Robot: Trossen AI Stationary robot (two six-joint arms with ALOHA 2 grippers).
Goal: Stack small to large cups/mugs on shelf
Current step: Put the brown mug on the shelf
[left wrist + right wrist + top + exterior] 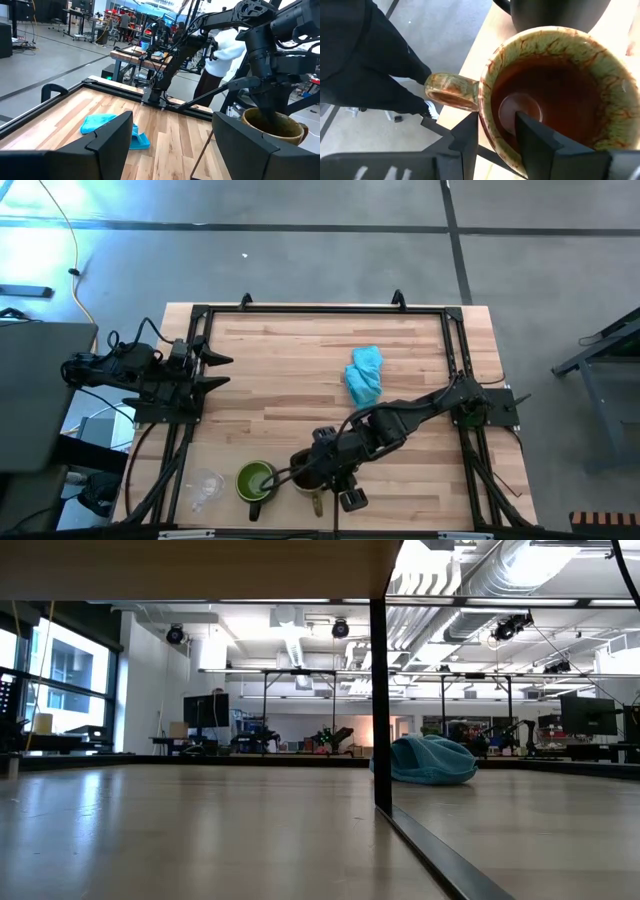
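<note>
Right wrist view: my right gripper (495, 131) clamps the brown mug's (555, 90) rim, beside the green mug (254, 479). My left gripper (215, 371) waits released at the table's left edge.

A crumpled light-blue cloth (365, 375) lies on the table; a person (220, 55), partly hidden, stands beyond.

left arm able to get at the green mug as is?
Probably not cleanly. The left gripper waits open by the table's left edge, and the right gripper sits right beside the green mug, gripping the brown mug by its rim.
</note>
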